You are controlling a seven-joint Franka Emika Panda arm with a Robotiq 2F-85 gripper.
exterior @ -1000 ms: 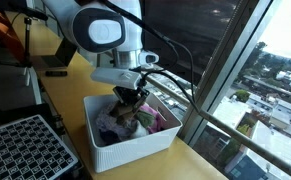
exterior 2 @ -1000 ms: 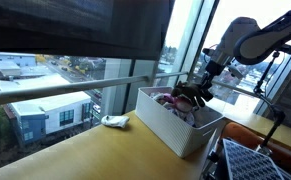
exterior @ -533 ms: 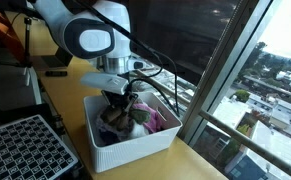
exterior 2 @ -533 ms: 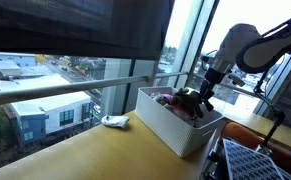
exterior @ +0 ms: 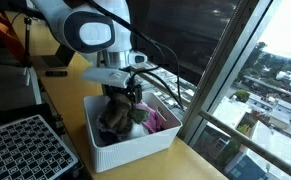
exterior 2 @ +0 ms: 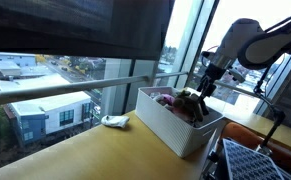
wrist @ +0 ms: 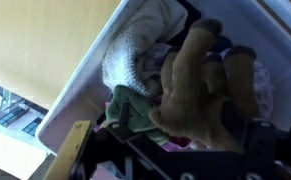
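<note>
Tan leather work glove lies inside the white bin, near centre frame in one exterior view and right of centre in the other, on top of a cloth pile that includes a white towel and a pink cloth; on this evidence the deposit is judged complete. End effector hovers directly above the glove, and it is open. Not yet done: clearing the end effector from the bin on the wooden counter.

The glove is tan-brown with darker fingertips, the towel white, the rag green, the cloth pink, the bin white, the rack black with a grid pattern, the worktop pale yellowish wood.
</note>
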